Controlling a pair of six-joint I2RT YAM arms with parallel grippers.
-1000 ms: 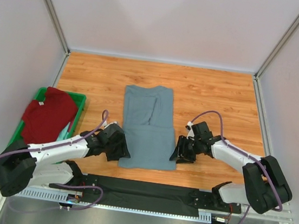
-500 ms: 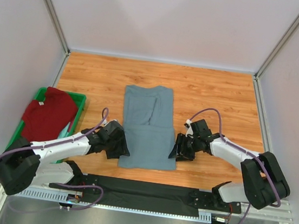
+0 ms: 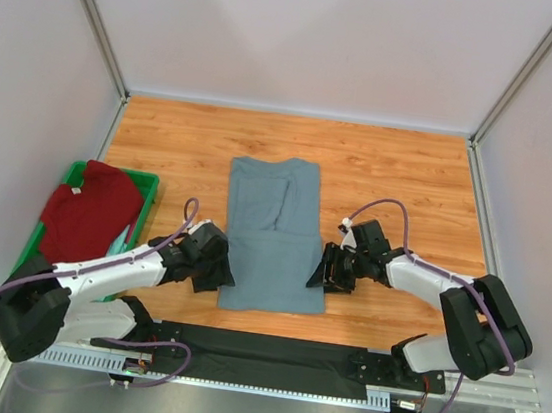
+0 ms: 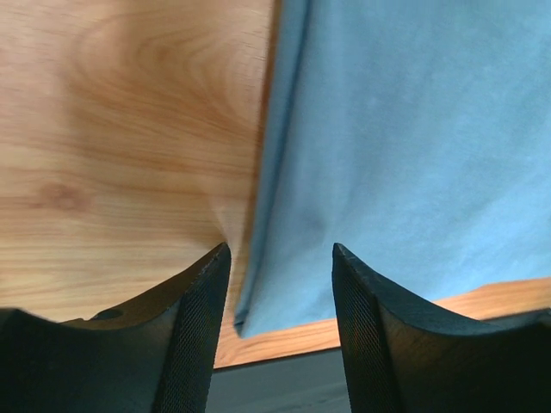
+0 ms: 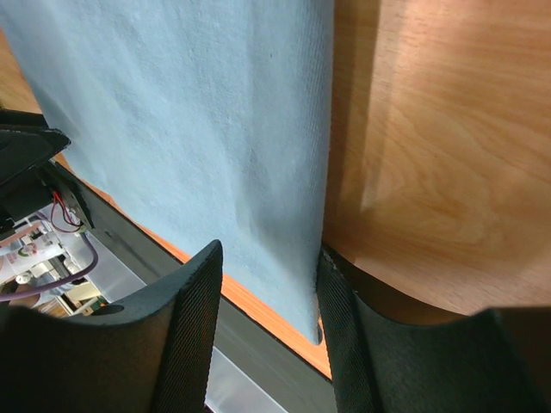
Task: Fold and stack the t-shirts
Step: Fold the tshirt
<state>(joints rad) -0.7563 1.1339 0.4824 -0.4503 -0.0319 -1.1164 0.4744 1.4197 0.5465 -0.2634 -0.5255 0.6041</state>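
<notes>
Wood table (image 3: 401, 172) lies open around the grey-blue t-shirt (image 3: 270, 251); green bin (image 3: 149, 191) blocks the left edge

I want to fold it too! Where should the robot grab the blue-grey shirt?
Probably the two near corners of the grey-blue t-shirt, coming in low from each outer side. It lies flat as a long strip, so only its edges offer something to pinch.

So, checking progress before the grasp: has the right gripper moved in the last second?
Yes. The right gripper has edged left, onto the grey-blue t-shirt's right edge.
</notes>
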